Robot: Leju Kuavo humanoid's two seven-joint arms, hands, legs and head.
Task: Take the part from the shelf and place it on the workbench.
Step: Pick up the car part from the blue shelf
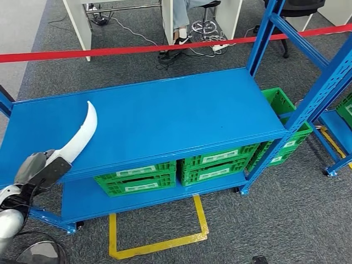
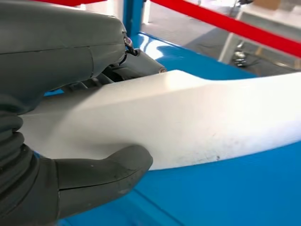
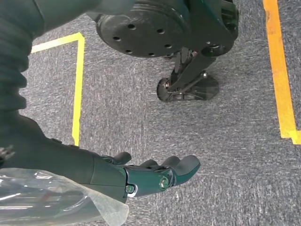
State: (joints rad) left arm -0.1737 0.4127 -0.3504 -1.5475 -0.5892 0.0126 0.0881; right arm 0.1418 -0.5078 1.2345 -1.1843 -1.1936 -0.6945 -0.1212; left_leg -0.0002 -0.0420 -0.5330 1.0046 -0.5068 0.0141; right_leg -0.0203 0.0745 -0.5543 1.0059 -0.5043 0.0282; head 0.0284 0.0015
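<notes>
**White part held over the blue shelf**

Over the left end of the blue shelf (image 1: 166, 115), the left hand (image 1: 39, 170) grips the white curved part (image 1: 81, 135) by its lower end. From the head camera the part rises out of the hand and tapers to a rounded tip that leans over the shelf's top board. Green crates (image 1: 137, 179) sit side by side on the lower board, with more green crates (image 1: 286, 129) at the far right end of the frame. A red tape barrier (image 1: 124, 49) runs across behind the shelf, and yellow floor tape (image 1: 158, 236) marks a box on the grey carpet in front.

Close behind the left hand, the wrist camera shows what the head camera cannot: the thick grey thumb (image 2: 106, 174) presses one side of the part (image 2: 199, 122) and the darker fingers (image 2: 138, 66) wrap the opposite side, the blue board just beyond.

Hanging low, the right hand (image 3: 149, 176) appears in its own wrist camera, fingers extended and slightly apart, holding nothing, above carpet (image 3: 220, 141) crossed by yellow lines.
</notes>
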